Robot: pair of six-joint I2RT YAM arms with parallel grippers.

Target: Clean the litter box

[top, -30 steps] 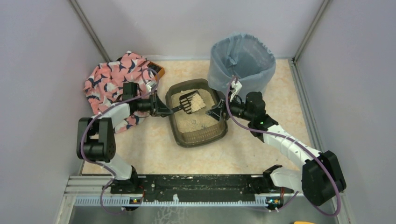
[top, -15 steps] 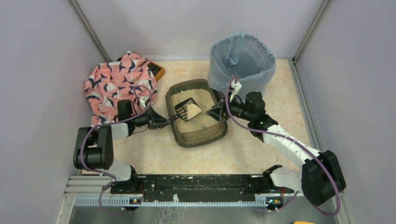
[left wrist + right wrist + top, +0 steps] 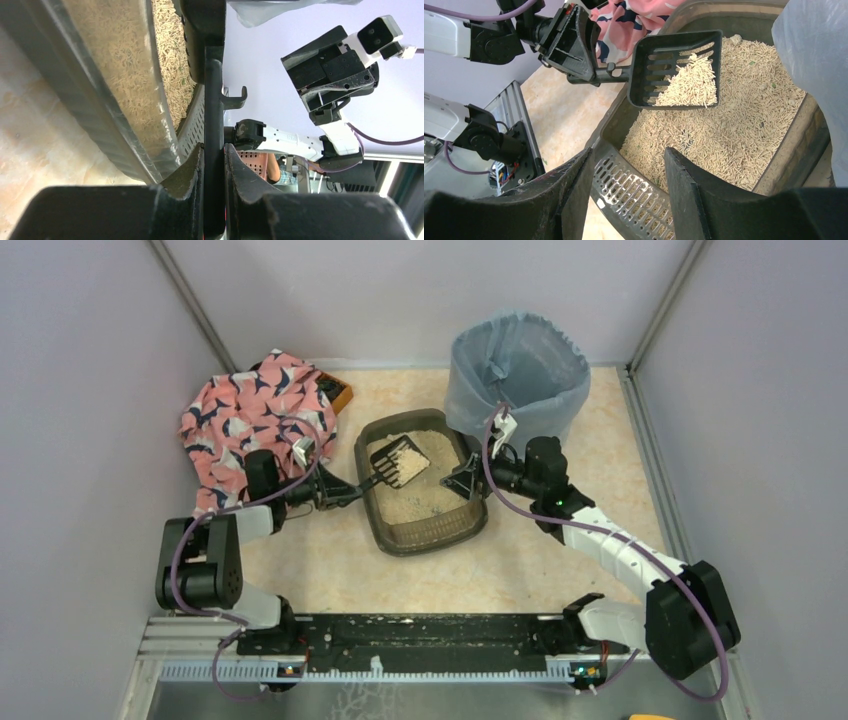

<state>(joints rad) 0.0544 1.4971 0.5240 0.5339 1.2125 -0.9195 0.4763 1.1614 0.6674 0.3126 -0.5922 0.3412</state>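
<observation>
Occupying the middle of the table [image 3: 320, 562]: litter box [image 3: 430, 537], a dark, low-walled tray with rounded corners. Long sides running from the near edge toward the far edge; far right corner just beside the bin [image 3: 517, 370]. Floor covered with beige granules [image 3: 724, 130].

Left gripper [image 3: 214, 155]: closed tight on the handle of the scoop [image 3: 398, 460], with no gap showing on either side of the handle. Reaching in from the table's left side, over the box's left wall.

Scoop: black, slotted, lifted above the far left part of the box. Loaded with a heap of granules on its blade.

Right gripper [image 3: 629, 185]: jaws about half apart, held in the air above the right part of the box. Both fingers well above the box. Holding nothing, as far as the wrist view shows.

Bin: round, lined with a blue-grey bag. Standing at the far right of the table, just behind the right gripper.

Cloth [image 3: 240, 420]: pink with a dark and white print, heaped at the far left corner. Partly covering a small orange-brown box [image 3: 341, 393] at its right edge.
</observation>
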